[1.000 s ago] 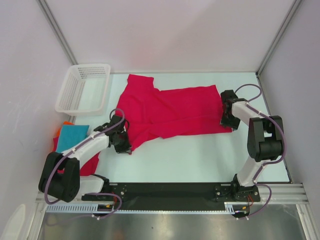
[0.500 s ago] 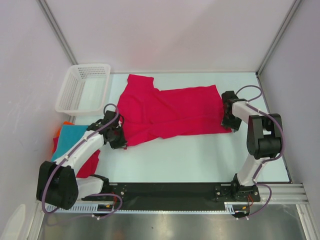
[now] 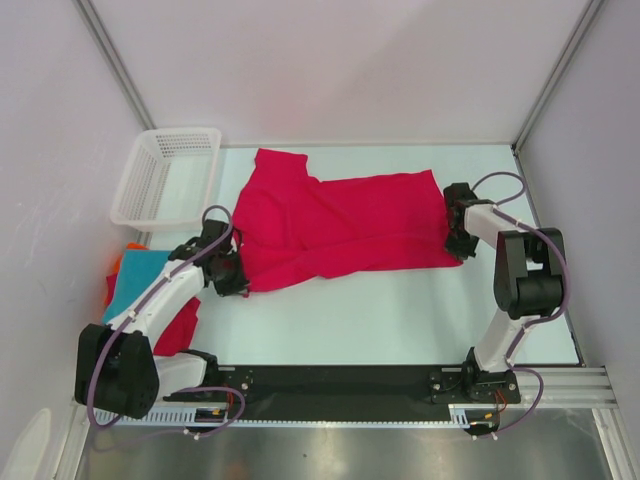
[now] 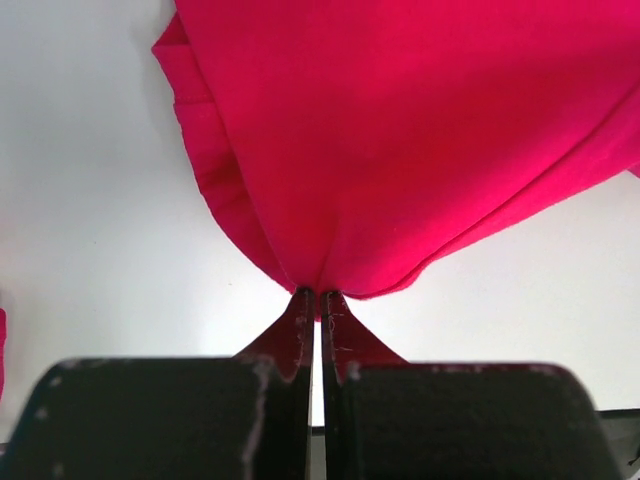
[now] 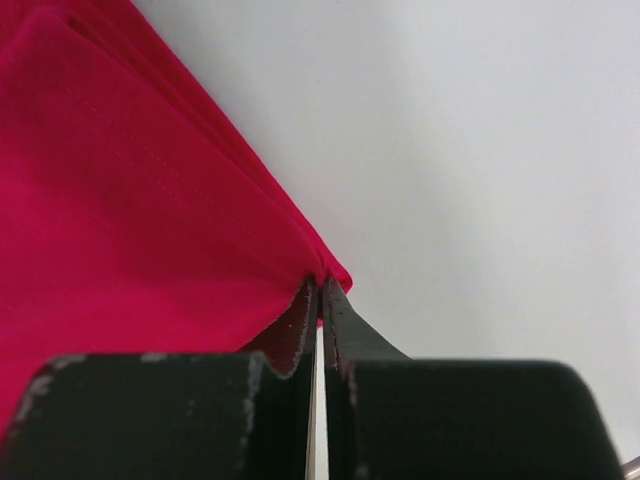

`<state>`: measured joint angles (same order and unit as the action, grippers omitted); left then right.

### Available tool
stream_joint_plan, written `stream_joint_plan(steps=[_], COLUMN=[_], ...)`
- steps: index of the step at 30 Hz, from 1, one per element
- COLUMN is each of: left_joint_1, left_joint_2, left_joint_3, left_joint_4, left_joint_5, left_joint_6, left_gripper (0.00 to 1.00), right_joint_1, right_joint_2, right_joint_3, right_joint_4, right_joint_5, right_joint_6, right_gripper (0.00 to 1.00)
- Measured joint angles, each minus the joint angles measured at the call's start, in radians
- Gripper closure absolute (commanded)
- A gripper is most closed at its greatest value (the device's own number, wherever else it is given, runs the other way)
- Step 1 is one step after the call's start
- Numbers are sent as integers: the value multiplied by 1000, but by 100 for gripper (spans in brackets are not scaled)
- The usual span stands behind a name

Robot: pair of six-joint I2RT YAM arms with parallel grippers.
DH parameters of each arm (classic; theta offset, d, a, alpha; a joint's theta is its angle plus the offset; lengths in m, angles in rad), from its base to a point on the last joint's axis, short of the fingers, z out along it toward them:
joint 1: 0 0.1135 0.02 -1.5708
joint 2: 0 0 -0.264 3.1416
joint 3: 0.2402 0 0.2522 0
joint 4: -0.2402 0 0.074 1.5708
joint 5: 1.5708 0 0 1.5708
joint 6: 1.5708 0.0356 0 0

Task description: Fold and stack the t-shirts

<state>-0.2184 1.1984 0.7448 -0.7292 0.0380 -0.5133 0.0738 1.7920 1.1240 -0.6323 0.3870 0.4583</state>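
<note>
Big red t-shirt (image 3: 340, 225) lies spread and wrinkled mid-tabletop (image 3: 400, 320), one sleeve toward 11 o'clock. The left tool (image 4: 318, 300) is clenched on its 7 o'clock corner and the right tool (image 5: 320, 292) on its 3 o'clock edge, which reads as a grasp partway through the folding, the cloth already partly doubled over. Next move likely calls for both tools to lift together and carry the cloth over evenly, taut enough not to bunch. White mesh basket (image 3: 130, 180) at 10 o'clock shows nothing inside; the folded pile (image 3: 140, 275), teal on top, sits outside it at 8 o'clock.

White walls (image 3: 350, 70) enclose a pale table (image 3: 380, 312), metal posts (image 3: 114, 60) at corners.
</note>
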Motion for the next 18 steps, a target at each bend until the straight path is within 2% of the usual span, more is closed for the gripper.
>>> stream_joint_plan(steps=[18], left_joint_1=[131], left_joint_2=[-4], left_joint_3=[27], left_joint_4=[-39], left_joint_5=[79], left_joint_6=[71], left_gripper=[100], right_joint_1=[-72], right_joint_2=[-53], right_joint_3=[-32], right_joint_4=[-34], right_joint_5=[50], right_joint_6=[21], right_gripper=[100])
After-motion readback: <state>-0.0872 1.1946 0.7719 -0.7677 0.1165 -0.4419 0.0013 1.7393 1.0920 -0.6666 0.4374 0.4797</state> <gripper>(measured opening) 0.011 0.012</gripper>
